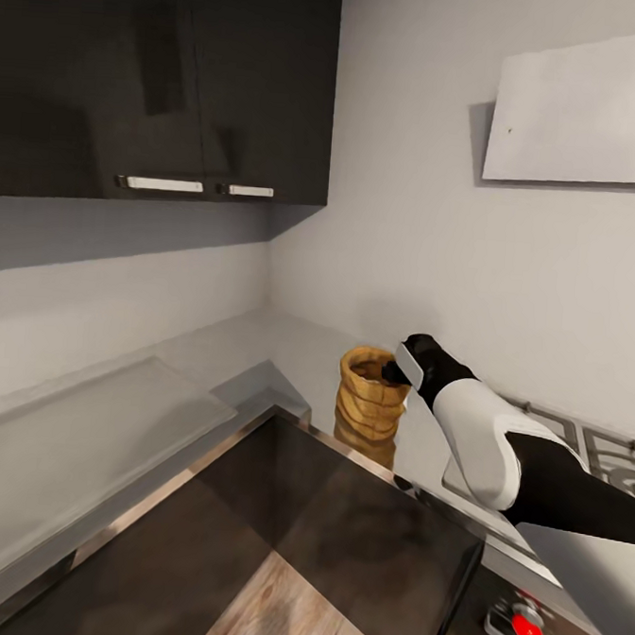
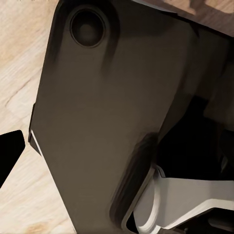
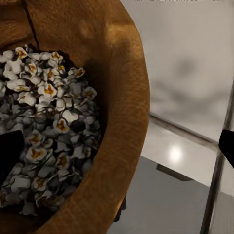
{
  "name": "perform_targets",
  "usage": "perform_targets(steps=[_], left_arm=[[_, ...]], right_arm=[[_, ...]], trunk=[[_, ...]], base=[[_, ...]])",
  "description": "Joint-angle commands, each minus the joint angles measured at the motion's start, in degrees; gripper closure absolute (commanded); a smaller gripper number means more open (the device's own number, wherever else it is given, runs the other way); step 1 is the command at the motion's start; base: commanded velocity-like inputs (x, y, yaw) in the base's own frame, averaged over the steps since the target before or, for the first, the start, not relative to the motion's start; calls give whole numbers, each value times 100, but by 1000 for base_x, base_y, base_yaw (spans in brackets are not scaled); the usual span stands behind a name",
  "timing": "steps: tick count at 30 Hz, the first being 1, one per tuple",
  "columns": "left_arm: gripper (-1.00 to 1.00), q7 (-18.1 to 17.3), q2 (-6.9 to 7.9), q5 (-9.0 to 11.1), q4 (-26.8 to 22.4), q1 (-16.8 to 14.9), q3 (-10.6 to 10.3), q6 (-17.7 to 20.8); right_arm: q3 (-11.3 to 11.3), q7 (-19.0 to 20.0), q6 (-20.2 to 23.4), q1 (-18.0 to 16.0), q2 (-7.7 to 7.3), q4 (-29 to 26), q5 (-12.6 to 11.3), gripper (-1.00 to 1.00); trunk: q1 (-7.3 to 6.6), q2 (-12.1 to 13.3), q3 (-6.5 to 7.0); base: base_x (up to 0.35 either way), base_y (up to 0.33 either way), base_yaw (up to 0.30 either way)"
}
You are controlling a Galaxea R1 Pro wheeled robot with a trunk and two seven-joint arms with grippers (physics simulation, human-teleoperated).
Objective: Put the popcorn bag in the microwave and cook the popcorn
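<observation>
Where I am: as my head looks down into the corner of the kitchen, the grey bench (image 1: 259, 347) runs along both walls, glossy enough to mirror what stands on it.
Popcorn bag: the popcorn bag (image 1: 373, 393) stands upright on the bench near the corner, just beside the hob (image 1: 600, 449), its reflection showing below it.
Bag contents: from my right wrist I see white puffed popcorn (image 3: 46, 141) heaped inside the sack, the brown rolled rim (image 3: 127, 117) curving round it.
Right pincer: my right pincer (image 1: 400, 361) sits at the bag's mouth, one dark tip over the rim and into the opening, the pale pad just outside.
Right pincer state: the wrist picture shows a dark tip at each edge with the rim between them, so my fingers are spread and straddling the wall of the sack, not pinching it yet as far as I can see.
Left pincer: my left wrist looks at a dark panel (image 2: 107, 122) over pale wood floor (image 2: 19, 68); I cannot tell how that pincer stands.
Around me: dark wall cupboards (image 1: 164, 79) hang overhead, and a red knob (image 1: 527, 629) glows on the front below the hob.
</observation>
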Motion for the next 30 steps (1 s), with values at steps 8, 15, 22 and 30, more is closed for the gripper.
perform_targets(steps=[8, 15, 22, 30], left_arm=[[-100, 4, -1, 18, -9, 2, 20, -12], [-100, 4, 2, 26, -9, 2, 32, -14], [-100, 4, 2, 26, -9, 2, 33, -13], [-100, 4, 1, 26, -9, 2, 33, -15]], right_arm=[[-41, -1, -4, -3, -100, 9, 15, -100], [-43, -8, -10, -3, -118, 274, 10, -100], [-44, -6, -16, -3, -118, 415, 15, 100], [-47, -9, -16, -3, -118, 424, 15, 100]], trunk=[[1, -4, -6], [1, -4, -6], [1, -4, -6], [1, -4, -6]], base=[[110, 0, 0], [3, 0, 0], [0, 0, 0], [0, 0, 0]])
